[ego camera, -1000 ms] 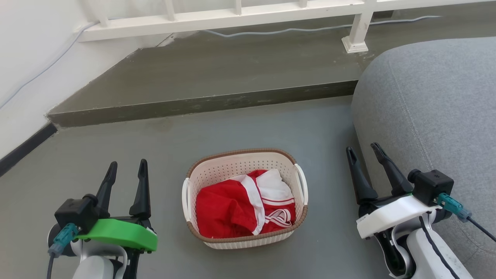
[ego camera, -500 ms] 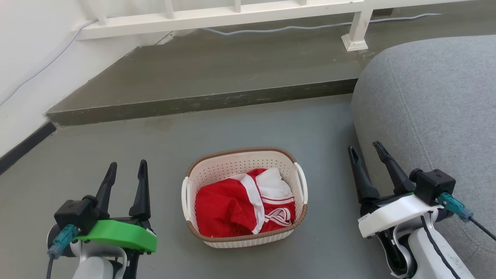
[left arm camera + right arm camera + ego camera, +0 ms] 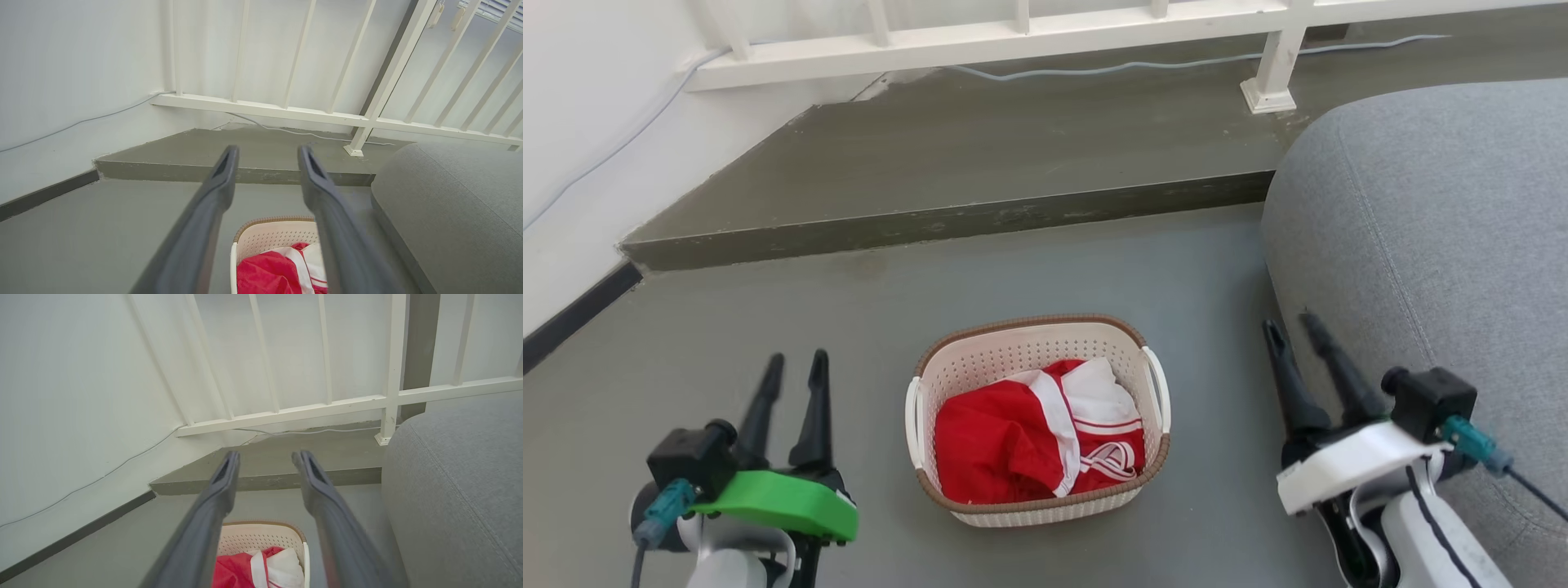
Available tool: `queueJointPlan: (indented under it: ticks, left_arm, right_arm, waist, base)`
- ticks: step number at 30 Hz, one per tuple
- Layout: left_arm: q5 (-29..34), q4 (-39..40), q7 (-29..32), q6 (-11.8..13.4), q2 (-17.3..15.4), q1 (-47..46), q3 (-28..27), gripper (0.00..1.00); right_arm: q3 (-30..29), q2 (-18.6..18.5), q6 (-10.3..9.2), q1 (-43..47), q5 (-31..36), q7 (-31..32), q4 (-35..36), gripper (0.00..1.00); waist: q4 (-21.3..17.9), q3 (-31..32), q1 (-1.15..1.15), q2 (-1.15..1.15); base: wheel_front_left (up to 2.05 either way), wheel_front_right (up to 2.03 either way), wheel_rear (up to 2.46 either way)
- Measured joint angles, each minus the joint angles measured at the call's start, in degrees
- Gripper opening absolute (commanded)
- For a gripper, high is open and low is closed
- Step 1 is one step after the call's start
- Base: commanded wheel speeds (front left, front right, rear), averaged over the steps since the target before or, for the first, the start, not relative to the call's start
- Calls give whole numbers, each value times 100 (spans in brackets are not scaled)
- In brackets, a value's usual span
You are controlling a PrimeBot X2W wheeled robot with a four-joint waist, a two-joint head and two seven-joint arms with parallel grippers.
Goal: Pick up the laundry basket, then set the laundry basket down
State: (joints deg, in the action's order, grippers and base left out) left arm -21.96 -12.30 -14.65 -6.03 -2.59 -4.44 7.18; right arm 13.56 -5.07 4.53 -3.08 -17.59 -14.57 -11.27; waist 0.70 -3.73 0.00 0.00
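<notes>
Left tool (image 3: pixel 797 358) and right tool (image 3: pixel 1289 320) both spread open, seemingly empty.

The basket (image 3: pixel 1013 355) is cream perforated plastic, matt, with a brown woven-look rim (image 3: pixel 1029 319). The cloth (image 3: pixel 1005 445) in it is red and white fabric (slightly shiny on the red). The floor (image 3: pixel 1045 261) looks smooth and matt grey; the step (image 3: pixel 980 147) is rougher, mottled. The sofa (image 3: pixel 1437 212) is coarse grey fabric. The railing (image 3: pixel 1013 37) is smooth, painted white. The left gripper (image 3: pixel 797 356) has a smooth green plastic cover (image 3: pixel 776 494) and dark matt fingers (image 3: pixel 815 416).

Green left cover (image 3: pixel 776 502), white right cover (image 3: pixel 1347 469), dark tapered fingers (image 3: pixel 814 408), teal plugs (image 3: pixel 666 506)
</notes>
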Motion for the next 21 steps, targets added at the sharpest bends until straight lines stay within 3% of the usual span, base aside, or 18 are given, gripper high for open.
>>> queueJointPlan:
  ticks: [9, 21]
  left_arm:
    - [-192, -225, 51, 0, 34, 148, 29, 0]
    - [-1067, -237, 286, 0, 36, 148, -94, 0]
  right_arm:
    - [13, 45, 0, 254, -162, 7, -214, 0]
    - [-138, 75, 2, 254, -1138, 157, -158, 0]
  waist:
    - [-5, 13, 0, 0]
    - [-13, 56, 0, 0]
  base:
    - [0, 0, 0]
    - [0, 0, 0]
